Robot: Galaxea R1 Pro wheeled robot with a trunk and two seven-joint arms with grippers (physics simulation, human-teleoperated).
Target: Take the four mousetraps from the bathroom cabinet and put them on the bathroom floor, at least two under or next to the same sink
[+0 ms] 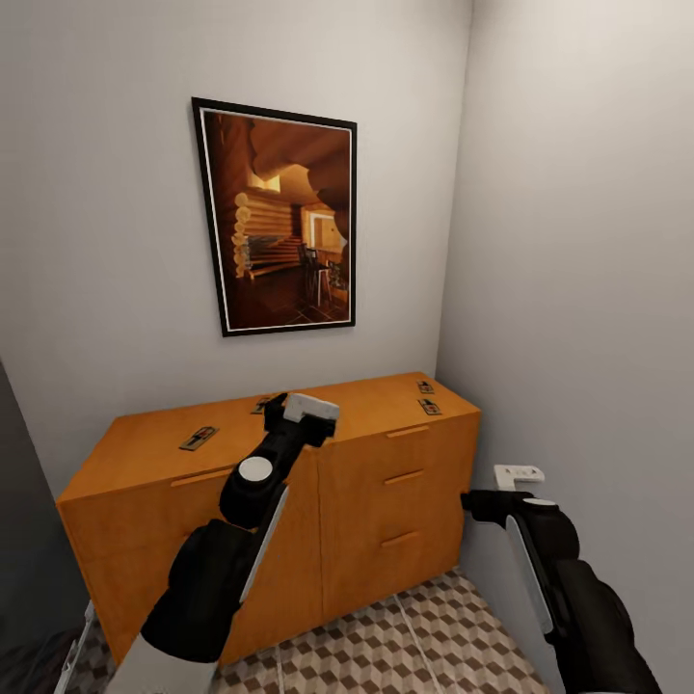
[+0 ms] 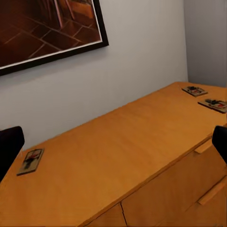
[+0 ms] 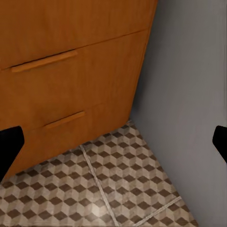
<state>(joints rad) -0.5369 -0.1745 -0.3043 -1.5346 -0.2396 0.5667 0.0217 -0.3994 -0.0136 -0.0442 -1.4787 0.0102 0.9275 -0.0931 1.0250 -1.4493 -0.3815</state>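
Note:
The orange-brown cabinet (image 1: 366, 482) stands against the back wall with its drawers shut. Three mousetraps lie flat on its top in the head view: one at the left (image 1: 198, 439) and two near the right end (image 1: 425, 387), (image 1: 430, 407). A further dark bit (image 1: 259, 406) peeks out beside my left arm. My left gripper (image 1: 294, 410) hovers open over the middle of the top. The left wrist view shows a mousetrap (image 2: 30, 161) by one fingertip and two more far off (image 2: 195, 90), (image 2: 215, 104). My right gripper (image 1: 496, 487) is open and empty by the cabinet's right front (image 3: 71, 80), above the bathroom floor (image 3: 118, 175).
A framed picture (image 1: 280, 217) hangs on the wall above the cabinet. A grey side wall (image 1: 578, 289) closes in right beside the cabinet and my right arm. Cube-patterned tiles (image 1: 405, 646) run in front of the cabinet. A dark edge (image 1: 19, 540) stands at the left.

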